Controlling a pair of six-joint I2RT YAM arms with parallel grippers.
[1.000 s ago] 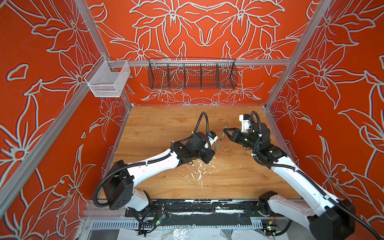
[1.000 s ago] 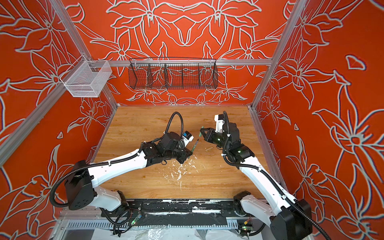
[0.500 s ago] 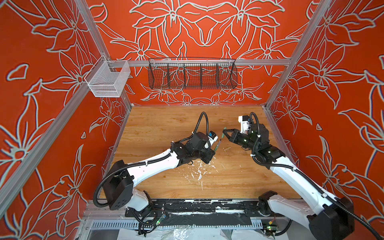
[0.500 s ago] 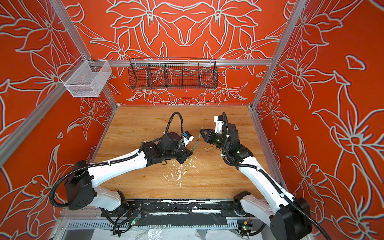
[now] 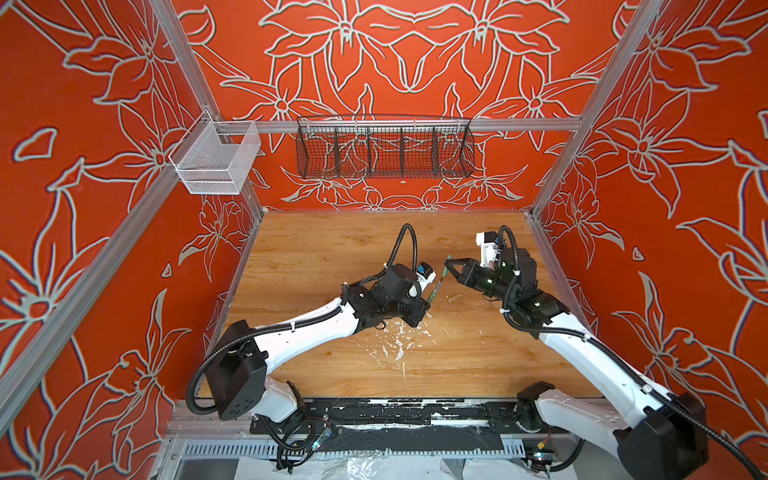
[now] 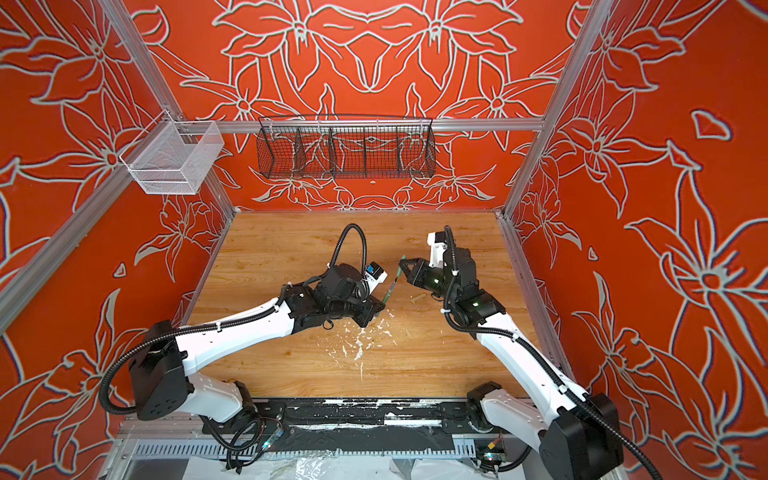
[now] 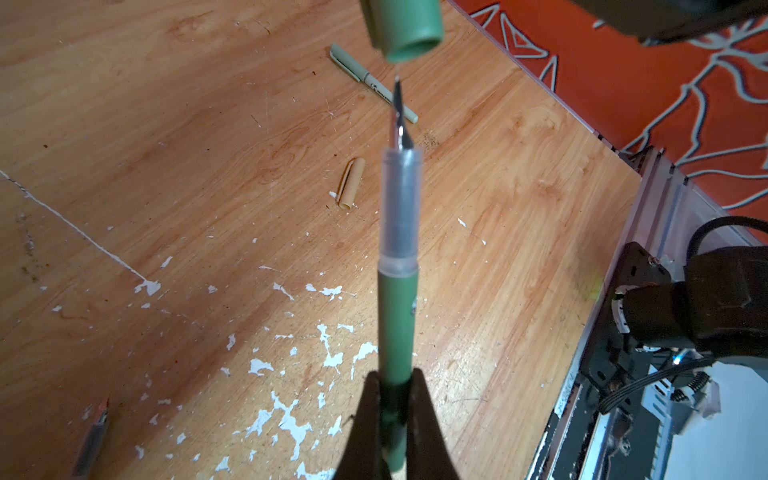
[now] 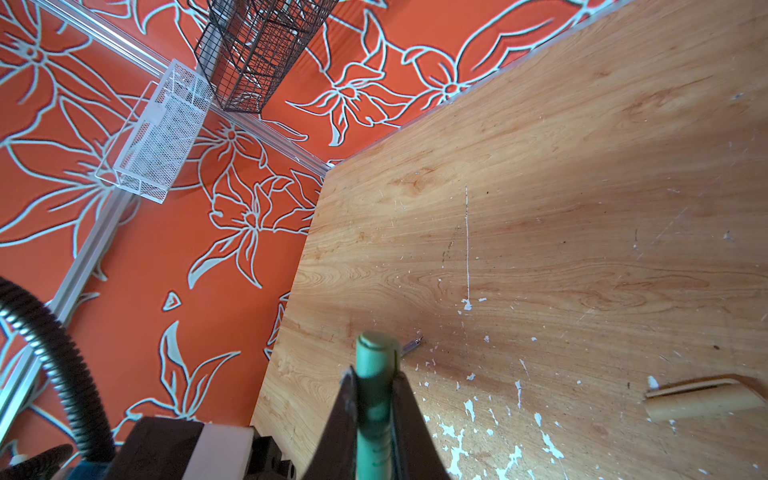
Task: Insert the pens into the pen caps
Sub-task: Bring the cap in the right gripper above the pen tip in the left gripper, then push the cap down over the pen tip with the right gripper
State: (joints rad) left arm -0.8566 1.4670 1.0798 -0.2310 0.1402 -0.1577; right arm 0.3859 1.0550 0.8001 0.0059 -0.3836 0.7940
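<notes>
Jaws clamp tight: left jaws the green pen (image 7: 397, 324), right jaws the green cap (image 8: 374, 399).

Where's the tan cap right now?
In both top views the tan cap lies on the table, right of centre, just below the right gripper and right of the green pen.

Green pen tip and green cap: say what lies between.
Nothing: the left wrist view shows the tip of the green pen just short of the cap, bare gap between.
</notes>
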